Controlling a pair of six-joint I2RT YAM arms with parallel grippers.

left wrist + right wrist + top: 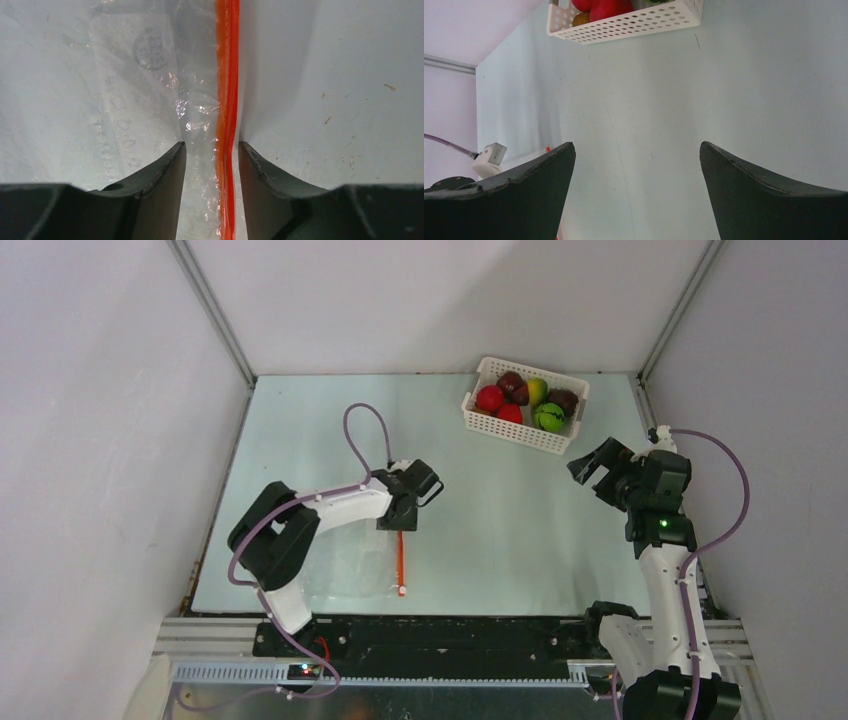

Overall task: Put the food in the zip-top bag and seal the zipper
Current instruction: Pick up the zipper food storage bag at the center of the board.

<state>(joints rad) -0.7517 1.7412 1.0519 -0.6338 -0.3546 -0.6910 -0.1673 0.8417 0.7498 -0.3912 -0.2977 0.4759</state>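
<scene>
The clear zip-top bag lies flat at the near left of the table, its orange-red zipper along its right edge and the white slider at the near end. My left gripper is low over the middle of the zipper. In the left wrist view its fingers straddle the zipper and bag film with small gaps on both sides, the gripper narrowly open. The food, several red, maroon, yellow-green and green balls, sits in the white basket. My right gripper is wide open and empty, near the basket.
The white perforated basket stands at the far right of the table; it also shows at the top of the right wrist view with a red ball inside. Grey walls enclose the table on three sides.
</scene>
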